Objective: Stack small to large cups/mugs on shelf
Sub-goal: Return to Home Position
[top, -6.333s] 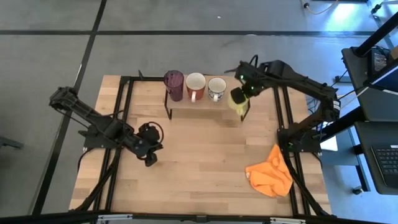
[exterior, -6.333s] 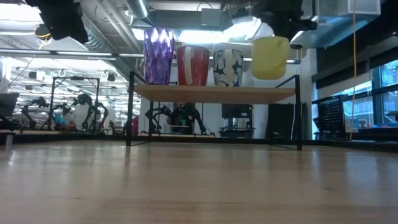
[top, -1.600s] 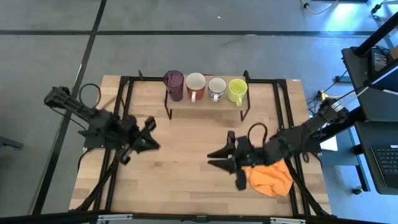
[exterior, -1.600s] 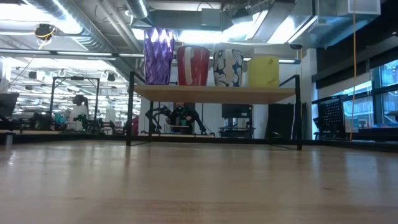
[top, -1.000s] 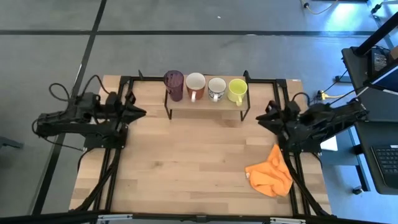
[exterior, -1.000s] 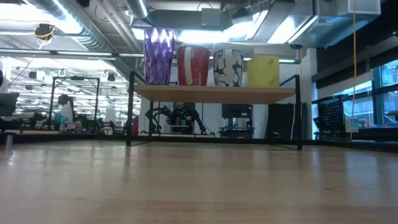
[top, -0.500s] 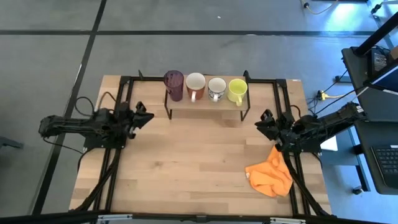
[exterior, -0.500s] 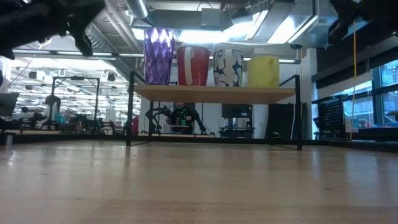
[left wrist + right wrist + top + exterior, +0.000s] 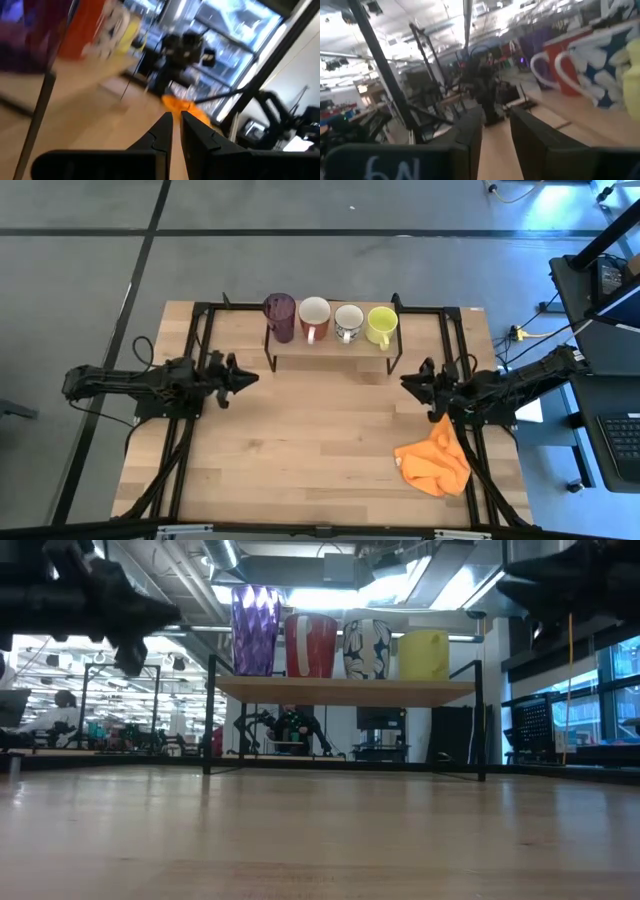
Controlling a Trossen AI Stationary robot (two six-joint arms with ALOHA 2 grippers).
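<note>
The left arm has moved toward the shelf and the right arm away from it since the earlier frames. The left fingers [image 9: 236, 377] now sit toward the left edge, drawn almost together and empty. The right fingers [image 9: 410, 383] sit toward the right edge, a narrow gap apart and empty.

All four cups stand upright in a row on the shelf [image 9: 330, 348] at the far edge: purple tumbler [image 9: 279, 311], red mug [image 9: 314, 313], patterned mug [image 9: 349, 318], yellow mug [image 9: 381, 323].

Hazards, as judged:
- Each set of fingers points inward, near a shelf leg. A swing toward the far edge could strike a leg and shake the row.
- The tall tumbler at the left end would likely tip first.
- The right arm lies just beside the orange cloth [image 9: 433, 462] and could drag it
</note>
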